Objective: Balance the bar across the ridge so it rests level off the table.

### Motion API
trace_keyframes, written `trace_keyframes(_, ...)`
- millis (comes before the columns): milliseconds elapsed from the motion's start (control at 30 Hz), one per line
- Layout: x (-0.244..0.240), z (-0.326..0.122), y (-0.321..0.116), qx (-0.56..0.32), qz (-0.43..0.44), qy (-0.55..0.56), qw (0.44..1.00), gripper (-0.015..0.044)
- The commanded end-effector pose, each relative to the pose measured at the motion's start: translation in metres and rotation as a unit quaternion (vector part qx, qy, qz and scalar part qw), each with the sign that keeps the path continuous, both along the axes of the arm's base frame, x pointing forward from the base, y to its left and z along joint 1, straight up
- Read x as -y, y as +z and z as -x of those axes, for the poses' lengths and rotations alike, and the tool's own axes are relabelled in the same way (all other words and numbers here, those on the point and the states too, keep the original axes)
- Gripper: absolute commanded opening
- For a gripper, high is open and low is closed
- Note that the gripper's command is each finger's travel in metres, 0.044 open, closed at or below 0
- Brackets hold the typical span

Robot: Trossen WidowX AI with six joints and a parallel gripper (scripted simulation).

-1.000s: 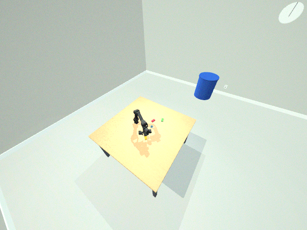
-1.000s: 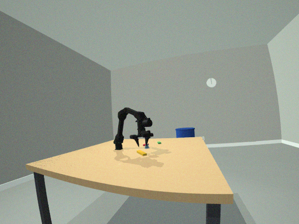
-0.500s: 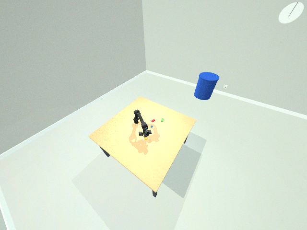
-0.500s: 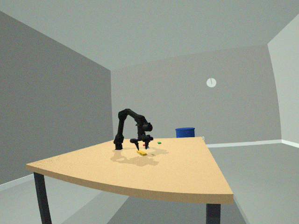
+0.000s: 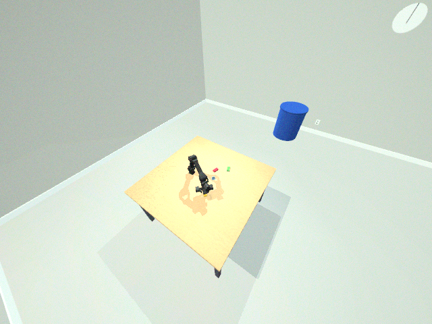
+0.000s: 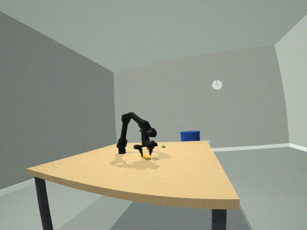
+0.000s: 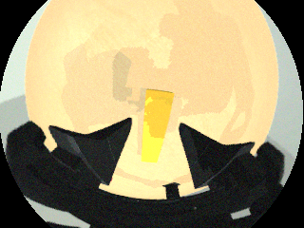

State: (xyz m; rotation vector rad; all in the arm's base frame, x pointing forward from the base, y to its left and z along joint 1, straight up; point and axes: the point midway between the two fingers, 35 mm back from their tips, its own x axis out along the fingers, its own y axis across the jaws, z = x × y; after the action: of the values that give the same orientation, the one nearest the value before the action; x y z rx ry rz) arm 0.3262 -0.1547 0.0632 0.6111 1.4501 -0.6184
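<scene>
Your one gripper (image 5: 204, 194) (image 6: 147, 155) (image 7: 156, 124) has its two fingers apart, just above the one yellow bar (image 5: 204, 195) (image 6: 147, 157) (image 7: 158, 125), your landmark, which lies on the one table (image 5: 223, 226) (image 6: 173, 180) (image 7: 209, 62). Beyond the bar, on the arm's base side, you have three small blocks: one blue (image 5: 212, 178), nearest it, one red (image 5: 215, 169) (image 6: 147, 149) and one green (image 5: 228, 169) (image 6: 163, 146), both farther off.

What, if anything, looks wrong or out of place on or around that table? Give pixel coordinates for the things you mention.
Nothing looks damaged or spilled. The yellow bar (image 5: 204, 195) (image 6: 146, 157) (image 7: 158, 125) lies flat on the table (image 5: 230, 223) (image 6: 173, 180) (image 7: 95, 28), and the gripper (image 5: 204, 194) (image 6: 146, 156) (image 7: 156, 124) is open around it. The blue bin (image 5: 289, 121) (image 6: 190, 136) stands away from the table, which seems ordinary.
</scene>
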Motion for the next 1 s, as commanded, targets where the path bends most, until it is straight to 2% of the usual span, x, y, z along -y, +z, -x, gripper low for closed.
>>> trace_keyframes(0,-0.0008,0.0004,-0.0078,0.0,-0.002,-0.002,1.0,0.0315)
trace_keyframes(667,-0.0008,0.0004,-0.0135,0.0,-0.002,-0.002,1.0,0.0315)
trace_keyframes(900,-0.0004,0.0007,-0.0132,-0.001,0.0,0.0,1.0,0.0131)
trace_keyframes(967,-0.0004,0.0007,-0.0132,-0.001,0.0,0.0,1.0,0.0118)
